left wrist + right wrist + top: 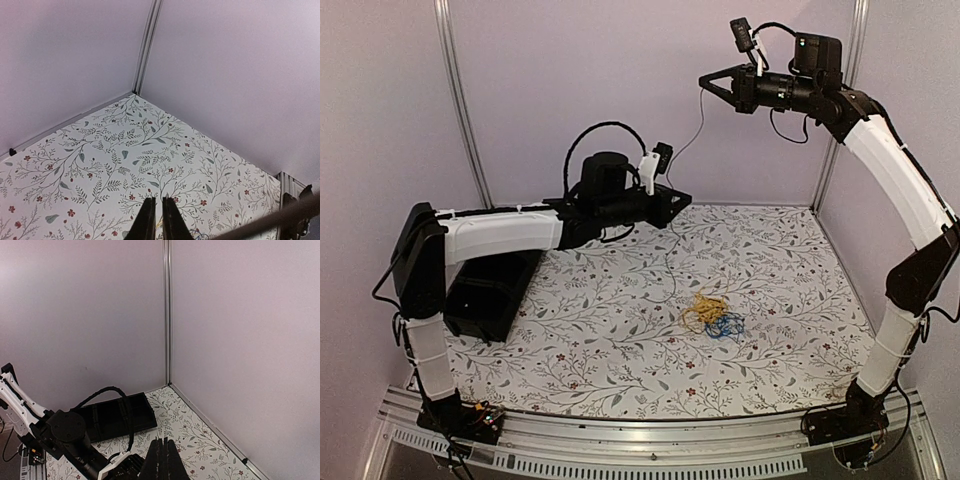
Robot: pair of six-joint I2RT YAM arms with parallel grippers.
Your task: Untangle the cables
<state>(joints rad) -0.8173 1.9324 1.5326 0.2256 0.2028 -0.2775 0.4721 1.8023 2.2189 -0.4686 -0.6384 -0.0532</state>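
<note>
The bundle of thin yellow and blue cables [712,315] lies on the floral-printed tabletop [790,260], a little right of the middle of the overhead frame. The yellow loops are on the left of the pile and the blue loops on its lower right. The printed surface shows on all sides of the pile. It is well apart from the back wall, the right wall and the aluminium rail [650,420] at the near edge.

One cream strand [692,133] hangs clear of the pile. It passes the left gripper [680,207] in the upper middle of the frame and goes on up to the right gripper [704,80] near the top.

The right gripper is high above the tabletop, with free air under it. Its jaws are pressed together, as the right wrist view [162,460] also shows, and the strand hangs from their tip.

The left gripper [157,220] is lower, over the back part of the tabletop. Its jaws are nearly together, with only a thin slit between them. I cannot tell if they pinch the strand.

A flat black plastic tray [485,295] lies at the left edge of the tabletop, under the left arm and far from the pile.
</note>
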